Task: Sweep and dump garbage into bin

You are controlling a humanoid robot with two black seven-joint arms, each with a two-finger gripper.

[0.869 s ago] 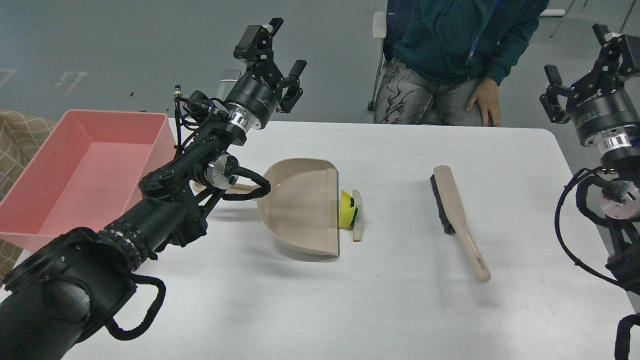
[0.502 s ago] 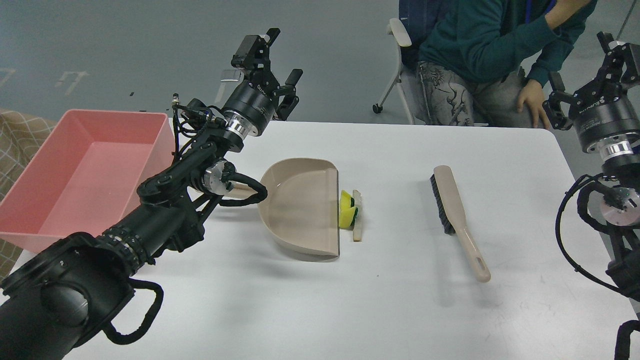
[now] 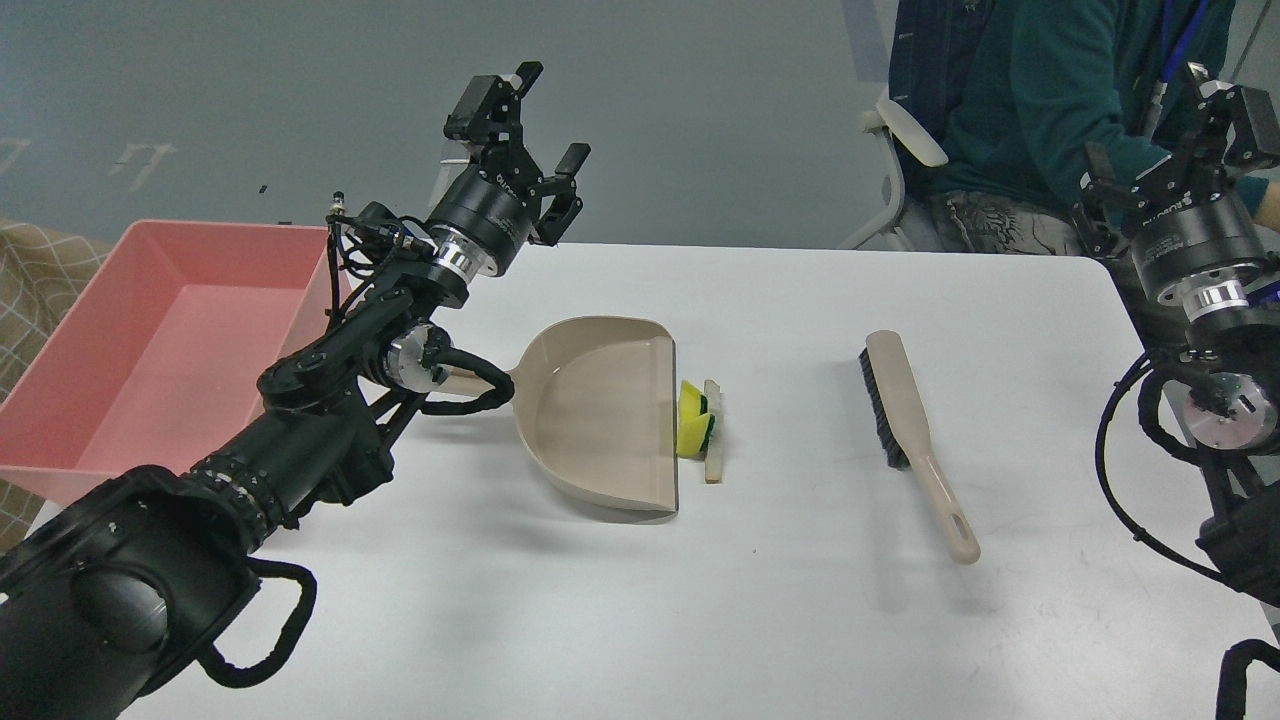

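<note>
The garbage lies mid-table: a yellow sponge scrap [image 3: 695,420] with a dark green layer, and a thin beige stick [image 3: 713,430] against its right side. Both sit just right of the open lip of the beige dustpan [image 3: 600,410]. The beige hand brush [image 3: 910,425] with black bristles lies to the right. The salmon-pink bin [image 3: 150,340] stands at the left table edge. My left gripper [image 3: 520,130] is open and empty, raised above the table's far edge, behind the dustpan handle. My right gripper [image 3: 1170,135] is open and empty, raised at the far right.
A seated person in a teal top [image 3: 1040,110] is behind the table's far right corner, close to my right gripper. The white table [image 3: 760,620] has bare surface along its front. A chair arm [image 3: 905,135] shows beside the person.
</note>
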